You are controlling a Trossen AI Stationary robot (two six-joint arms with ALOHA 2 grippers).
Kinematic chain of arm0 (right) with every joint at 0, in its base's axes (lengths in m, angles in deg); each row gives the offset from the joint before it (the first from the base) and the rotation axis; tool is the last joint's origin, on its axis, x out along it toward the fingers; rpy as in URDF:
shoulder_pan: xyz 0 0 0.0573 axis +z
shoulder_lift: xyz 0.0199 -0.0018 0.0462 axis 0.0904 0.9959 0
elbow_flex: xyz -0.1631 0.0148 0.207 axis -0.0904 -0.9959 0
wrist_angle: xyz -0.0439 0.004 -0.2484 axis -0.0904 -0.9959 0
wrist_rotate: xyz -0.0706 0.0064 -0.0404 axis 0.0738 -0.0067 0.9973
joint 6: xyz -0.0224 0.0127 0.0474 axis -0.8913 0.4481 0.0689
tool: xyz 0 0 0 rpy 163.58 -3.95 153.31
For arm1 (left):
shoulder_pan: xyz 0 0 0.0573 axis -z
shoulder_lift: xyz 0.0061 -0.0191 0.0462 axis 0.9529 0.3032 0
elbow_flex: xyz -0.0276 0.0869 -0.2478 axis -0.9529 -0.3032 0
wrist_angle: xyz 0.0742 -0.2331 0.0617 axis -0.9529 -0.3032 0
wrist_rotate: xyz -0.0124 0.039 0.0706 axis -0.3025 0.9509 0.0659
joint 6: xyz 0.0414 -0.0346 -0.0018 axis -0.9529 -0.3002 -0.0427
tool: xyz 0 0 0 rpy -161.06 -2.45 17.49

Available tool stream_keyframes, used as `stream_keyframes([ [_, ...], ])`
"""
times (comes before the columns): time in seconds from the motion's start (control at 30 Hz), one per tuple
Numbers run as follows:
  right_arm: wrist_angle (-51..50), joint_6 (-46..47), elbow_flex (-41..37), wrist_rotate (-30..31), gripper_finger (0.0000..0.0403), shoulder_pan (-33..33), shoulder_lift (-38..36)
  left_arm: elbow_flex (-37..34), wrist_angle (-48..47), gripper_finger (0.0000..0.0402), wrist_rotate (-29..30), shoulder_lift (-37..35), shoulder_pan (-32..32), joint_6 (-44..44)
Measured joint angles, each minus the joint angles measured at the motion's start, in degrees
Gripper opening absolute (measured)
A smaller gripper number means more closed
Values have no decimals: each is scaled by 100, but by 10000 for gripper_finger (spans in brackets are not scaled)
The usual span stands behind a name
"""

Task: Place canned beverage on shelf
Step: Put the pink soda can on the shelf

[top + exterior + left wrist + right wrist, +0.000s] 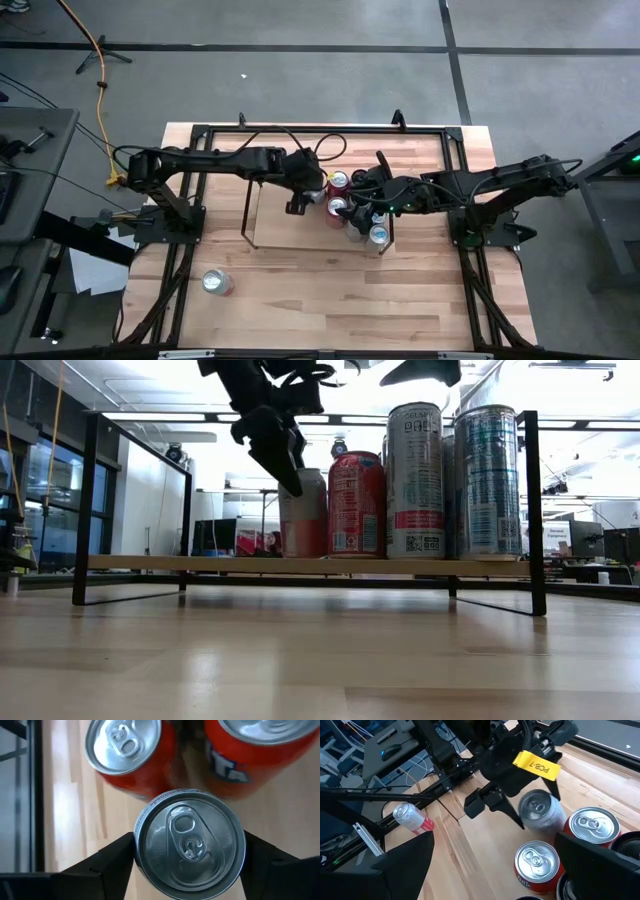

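Observation:
The shelf is a low light-wood board with black wire end frames. On it stand two red cans and three tall pale cans. My left gripper is opening around a silver-topped can next to the red cans. My right gripper is open above the cans at the shelf's right end and touches nothing; a red can shows below between its fingers. My left gripper has the silver-topped can between its two fingers, on opposite sides of its upper wall just below the rim. The fingers come from above, slanting down. The can stands upright with its base on the shelf board.
A loose red and white can stands upright on the tabletop near the front left; it also shows in the right wrist view. The left half of the shelf board is bare. Black rails frame the table.

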Motion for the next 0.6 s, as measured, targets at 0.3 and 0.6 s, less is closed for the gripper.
stream_keyframes([
  [0.3, 0, -3, -2, -13, 399, 0, 0, 0, -76, 267, 509, 1, 72, 152],
  [0.6, -2, -4, 0, -32, 399, 0, 0, 0, -67, 268, 151, -4, 43, 120],
])
